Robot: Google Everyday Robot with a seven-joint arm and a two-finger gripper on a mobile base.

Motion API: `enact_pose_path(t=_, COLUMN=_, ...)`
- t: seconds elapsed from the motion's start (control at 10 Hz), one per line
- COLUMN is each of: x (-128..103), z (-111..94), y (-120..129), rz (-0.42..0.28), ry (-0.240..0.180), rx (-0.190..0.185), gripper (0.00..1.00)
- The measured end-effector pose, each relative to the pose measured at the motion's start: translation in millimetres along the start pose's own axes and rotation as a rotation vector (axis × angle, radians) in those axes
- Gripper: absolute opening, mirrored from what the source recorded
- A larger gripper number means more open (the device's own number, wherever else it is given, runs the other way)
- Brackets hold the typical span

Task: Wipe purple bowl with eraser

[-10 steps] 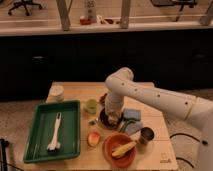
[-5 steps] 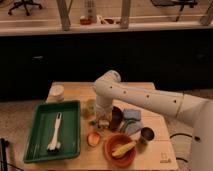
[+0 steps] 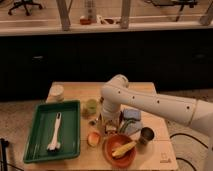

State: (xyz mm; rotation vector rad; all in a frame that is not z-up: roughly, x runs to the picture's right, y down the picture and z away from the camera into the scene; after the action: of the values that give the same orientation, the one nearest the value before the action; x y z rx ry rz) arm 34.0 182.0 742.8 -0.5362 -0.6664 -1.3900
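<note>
My white arm reaches in from the right, bends at the elbow [image 3: 118,86] and points down at the middle of the wooden table [image 3: 75,90]. The gripper [image 3: 109,127] hangs low just behind the orange-red dish with corn [image 3: 120,149]. The purple bowl is hidden behind the wrist and gripper. A small light tan patch at the gripper's tip may be the eraser [image 3: 111,129]; I cannot tell it apart for certain.
A green tray [image 3: 35,145] with a white brush [image 3: 56,131] lies at the left. A green cup [image 3: 90,106], a white container [image 3: 57,92], a peach-coloured fruit [image 3: 93,138], a grey-blue cloth [image 3: 132,118] and a metal cup [image 3: 146,134] surround the gripper.
The arm has swung over the purple bowl and the gripper has moved nearer the front. The bowl, which showed beside the wrist earlier, is now covered.
</note>
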Motion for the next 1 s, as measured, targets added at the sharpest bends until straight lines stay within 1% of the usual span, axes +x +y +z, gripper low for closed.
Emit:
enact_pose_path(t=0.1, x=1, z=-3, y=10, rz=0.019, ry=0.016, rx=-0.02, gripper=0.0)
enact_pose_path(t=0.3, x=14, z=-7, y=11, rz=0.043, ry=0.063, rx=-0.042, gripper=0.0)
enact_pose_path(t=0.4, x=29, z=-7, y=7, rz=0.05, ry=0.081, rx=-0.05, gripper=0.0)
enact_pose_path(t=0.5, x=43, z=-4, y=4, rz=0.054, ry=0.093, rx=-0.066, gripper=0.0)
enact_pose_path(t=0.6, x=51, z=-1, y=1, rz=0.055, ry=0.093, rx=-0.076, gripper=0.0)
enact_pose_path(t=0.7, x=60, z=3, y=-8, rz=0.045, ry=0.096, rx=-0.085, gripper=0.0)
enact_pose_path(t=0.9, x=62, z=6, y=-21, rz=0.019, ry=0.097, rx=-0.092, gripper=0.0)
enact_pose_path(t=1.0, x=60, z=6, y=-34, rz=-0.016, ry=0.092, rx=-0.086, gripper=0.0)
